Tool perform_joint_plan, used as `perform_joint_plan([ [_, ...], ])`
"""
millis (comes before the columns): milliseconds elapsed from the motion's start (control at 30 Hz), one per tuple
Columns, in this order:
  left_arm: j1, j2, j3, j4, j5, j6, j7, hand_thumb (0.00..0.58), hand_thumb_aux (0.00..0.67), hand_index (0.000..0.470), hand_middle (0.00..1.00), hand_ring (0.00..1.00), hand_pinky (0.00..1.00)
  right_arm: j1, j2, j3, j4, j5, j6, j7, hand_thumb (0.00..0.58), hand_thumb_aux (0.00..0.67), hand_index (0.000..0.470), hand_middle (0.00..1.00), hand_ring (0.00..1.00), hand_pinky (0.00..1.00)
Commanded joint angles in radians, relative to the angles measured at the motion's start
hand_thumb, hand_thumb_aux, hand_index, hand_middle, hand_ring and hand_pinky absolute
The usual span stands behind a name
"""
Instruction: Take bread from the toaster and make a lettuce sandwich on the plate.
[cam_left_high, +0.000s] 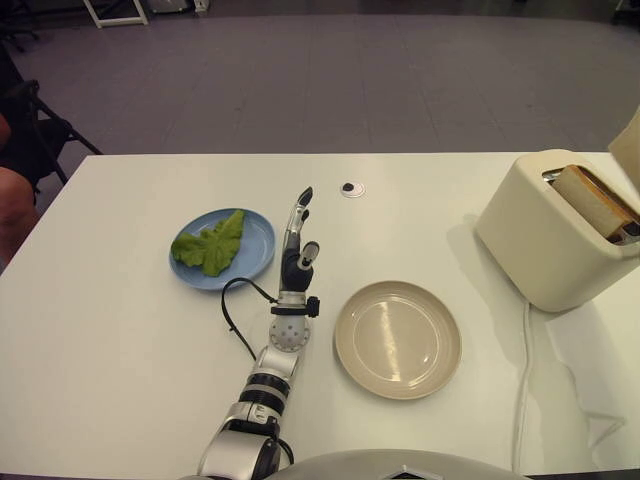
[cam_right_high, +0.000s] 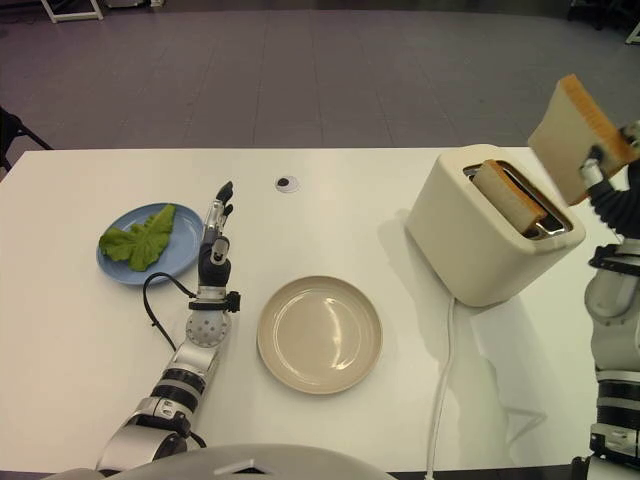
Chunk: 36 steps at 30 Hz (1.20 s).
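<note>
A cream toaster (cam_right_high: 480, 240) stands at the table's right side with one slice of bread (cam_right_high: 508, 196) sticking out of its slot. My right hand (cam_right_high: 603, 158) holds a second slice of bread (cam_right_high: 575, 135) in the air, above and right of the toaster. A beige plate (cam_right_high: 319, 333) lies bare near the table's front middle. A lettuce leaf (cam_left_high: 210, 245) rests on a blue plate (cam_left_high: 254, 255) at the left. My left hand (cam_left_high: 298, 248) hangs open between the two plates, fingers pointing away from me, holding nothing.
The toaster's white cord (cam_right_high: 441, 380) runs down the table toward the front edge. A small round white and dark disc (cam_left_high: 351, 188) lies at the table's far middle. A thin black cable (cam_left_high: 235, 310) loops beside my left forearm.
</note>
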Motion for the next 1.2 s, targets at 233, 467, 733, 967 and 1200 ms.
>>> perform_joint_plan([
  [233,-0.015,0.001,-0.004,0.015,0.004,0.012,-0.003,0.000,0.000,0.000,0.00,0.00,0.00,0.190,0.201,0.576,-0.298,0.700,-0.036,0.798,0.580,0.670,0.470,0.95,0.95,0.95],
  [467,-0.033,0.001,-0.001,0.028,0.002,0.011,-0.002,0.000,0.000,0.000,0.00,0.00,0.00,0.228,0.223,0.645,-0.199,0.613,-0.045,0.973,0.580,0.670,0.470,0.96,0.96,0.96],
  [733,-0.030,0.013,0.002,0.016,-0.001,0.007,-0.009,0.000,0.000,0.000,0.00,0.00,0.00,0.188,0.189,0.577,-0.137,0.370,-0.118,0.926,0.000,0.000,0.000,0.00,0.00,0.00],
  [967,-0.011,0.111,0.066,-0.218,0.011,0.003,-0.034,0.000,0.000,0.000,0.00,0.00,0.00,0.169,0.229,0.523,-0.156,0.267,-0.130,0.840,0.000,0.000,0.000,0.00,0.00,0.00],
  [1200,-0.070,0.596,0.086,-0.011,0.544,0.329,0.137,0.000,0.000,0.000,0.00,0.00,0.00,0.166,0.272,0.495,-0.126,0.242,-0.148,0.775,0.000,0.000,0.000,0.00,0.00,0.00],
])
